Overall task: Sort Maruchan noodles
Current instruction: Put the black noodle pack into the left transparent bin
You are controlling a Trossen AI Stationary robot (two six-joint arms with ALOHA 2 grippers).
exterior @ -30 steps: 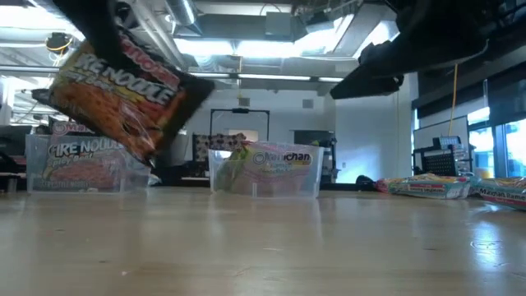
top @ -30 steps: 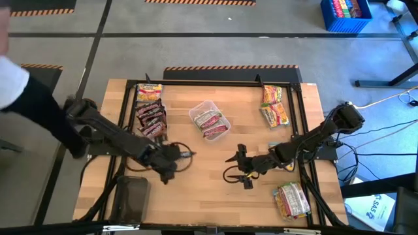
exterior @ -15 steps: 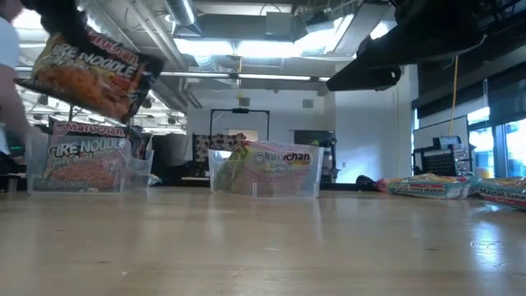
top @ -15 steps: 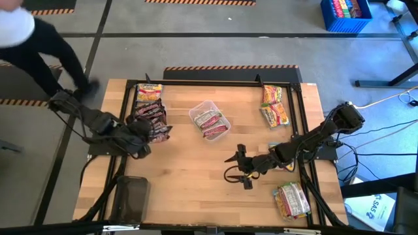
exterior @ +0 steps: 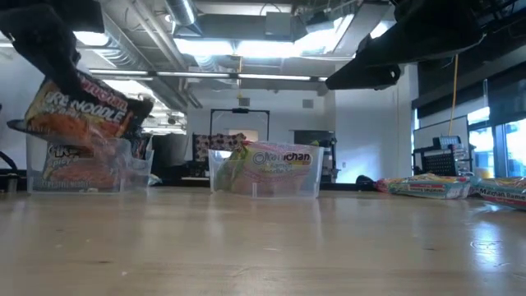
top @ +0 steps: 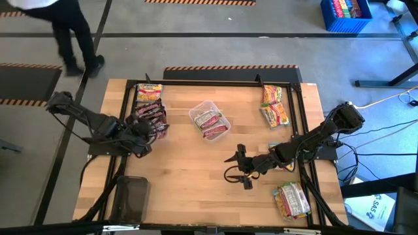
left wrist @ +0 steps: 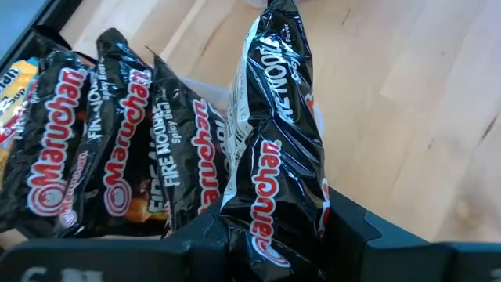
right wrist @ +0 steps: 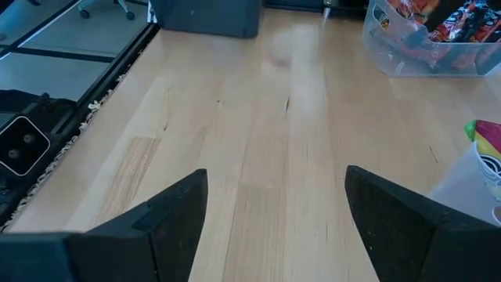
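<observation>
High view: left gripper point(top: 145, 128) at 9 o'clock on the table point(top: 196, 176), fingers closed on a dark Maruchan packet point(top: 159, 130) just over the left tray point(top: 151, 116) of dark packets. Yellow packets point(top: 149, 91) at 11 o'clock; centre tray point(top: 209, 120) of pale packets at 12; further packets point(top: 275, 106) at 2 o'clock and a stack point(top: 290, 199) at 5. Right gripper point(top: 240, 167) near centre, fingers spread wide, empty.

Low view: held packet point(exterior: 78, 115) tilted, lower edge at the left tray point(exterior: 86, 164) rim.

Left wrist view: packet point(left wrist: 274, 141) clamped at one short end, long axis running straight out from the fingers, beside the tray's dark packets point(left wrist: 102, 149).

Right wrist view: fingers point(right wrist: 168, 215) wide apart over bare wood.
</observation>
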